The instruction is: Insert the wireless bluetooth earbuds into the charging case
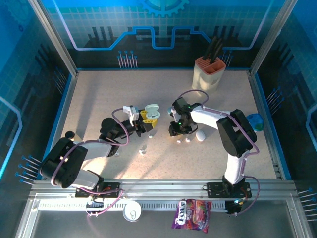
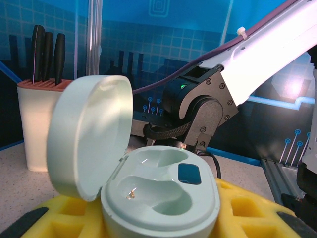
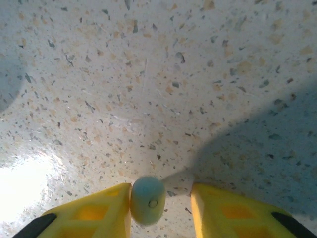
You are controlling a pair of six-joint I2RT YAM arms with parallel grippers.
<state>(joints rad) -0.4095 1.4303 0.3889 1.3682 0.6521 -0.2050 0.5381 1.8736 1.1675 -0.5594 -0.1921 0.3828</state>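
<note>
Left arm (image 1: pixel 96 148): you see white shells joined by bulky black housings.
Right arm (image 1: pixel 210 116): the same white and black, with a green light (image 2: pixel 183 85) on its wrist joint.
Cables (image 2: pixel 218 48): purple, running along both arms; a white zip tie (image 2: pixel 241 31) pins one.
Right gripper (image 3: pixel 161 203): your fingers (image 3: pixel 99 213) are yellow, edged with black.

charging case (image 2: pixel 161 198): lid open, wells empty | knife block (image 2: pixel 34 129): behind, right

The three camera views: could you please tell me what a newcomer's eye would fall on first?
The pale green charging case, lid up and wells apparently empty, sits between the left arm's yellow fingers near the middle of the table. Right of it, a tiny pale earbud touches one of the right arm's yellow fingers, with a gap to the other.
</note>
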